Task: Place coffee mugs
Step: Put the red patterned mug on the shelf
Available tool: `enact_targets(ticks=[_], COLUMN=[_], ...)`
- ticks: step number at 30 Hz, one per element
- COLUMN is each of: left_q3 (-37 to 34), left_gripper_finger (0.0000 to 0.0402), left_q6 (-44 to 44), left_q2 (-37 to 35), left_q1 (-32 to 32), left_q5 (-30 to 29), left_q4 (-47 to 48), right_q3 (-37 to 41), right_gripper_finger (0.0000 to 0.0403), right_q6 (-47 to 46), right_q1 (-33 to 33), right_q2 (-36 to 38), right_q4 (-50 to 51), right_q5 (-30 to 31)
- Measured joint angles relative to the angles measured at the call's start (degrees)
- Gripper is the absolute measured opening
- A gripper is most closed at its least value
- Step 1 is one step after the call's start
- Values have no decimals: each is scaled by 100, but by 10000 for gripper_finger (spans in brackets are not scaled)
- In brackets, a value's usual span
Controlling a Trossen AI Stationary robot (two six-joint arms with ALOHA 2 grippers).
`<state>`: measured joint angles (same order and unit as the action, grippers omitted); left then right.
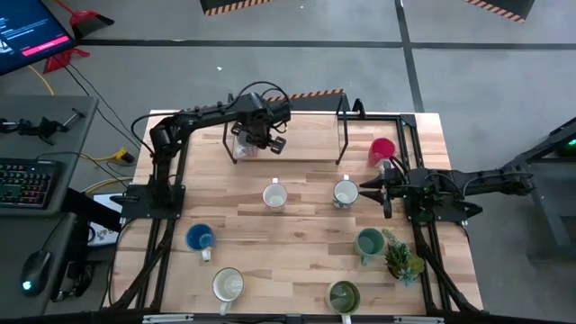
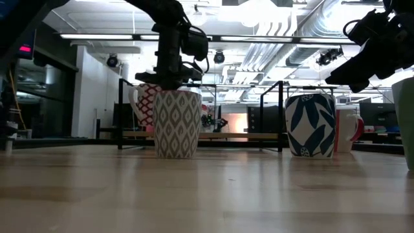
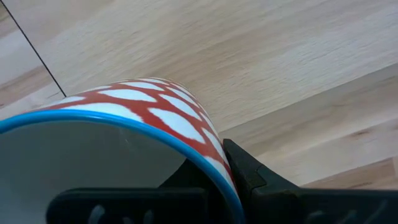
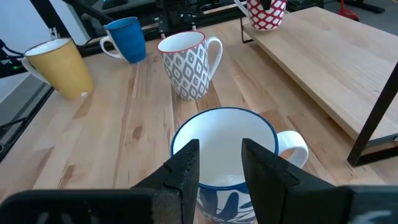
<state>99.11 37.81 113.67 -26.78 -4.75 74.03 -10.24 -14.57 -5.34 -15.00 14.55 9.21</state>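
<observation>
A low wooden shelf (image 1: 297, 148) in a black frame runs along the far edge. My left gripper (image 1: 255, 141) is over its left end, shut on a red-and-white lattice mug (image 3: 155, 115) with a blue rim. A red mug (image 1: 382, 150) stands on the table, to the right of the shelf. My right gripper (image 4: 221, 165) is open at the table's right, its fingers just beside a white mug with blue leaves (image 4: 224, 140), and no contact shows. A grey diamond-pattern mug (image 1: 274, 195) stands mid-table. My left gripper pinches the lattice mug's wall at the rim (image 3: 214, 158), one finger inside the mug and the other finger (image 3: 249, 174) outside. The fingers come from above, pointing down. The mug stays upright over the shelf board; whether its base rests there I cannot tell.
A blue mug (image 1: 199, 238) and a cream mug (image 1: 228, 285) stand near left. A teal mug (image 1: 369, 242), an olive mug (image 1: 343, 294) and a spiky potted plant (image 1: 402, 258) stand near right. The shelf's black uprights (image 1: 343, 135) rise beside the board.
</observation>
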Motion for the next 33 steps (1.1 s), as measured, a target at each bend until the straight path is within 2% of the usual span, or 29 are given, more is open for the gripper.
enact_targets(ticks=[30,33], left_q3=[28,10], left_gripper_finger=[6,15], left_q6=[-145,-192], left_q2=[297,259], left_q1=[102,93], left_q5=[-66,-66], left_q4=[-37,-53], right_q3=[0,0], right_gripper_finger=[108,108], right_q6=[0,0], right_q1=[0,0], right_q2=[2,1], right_q4=[33,41], right_q5=[-219,-219])
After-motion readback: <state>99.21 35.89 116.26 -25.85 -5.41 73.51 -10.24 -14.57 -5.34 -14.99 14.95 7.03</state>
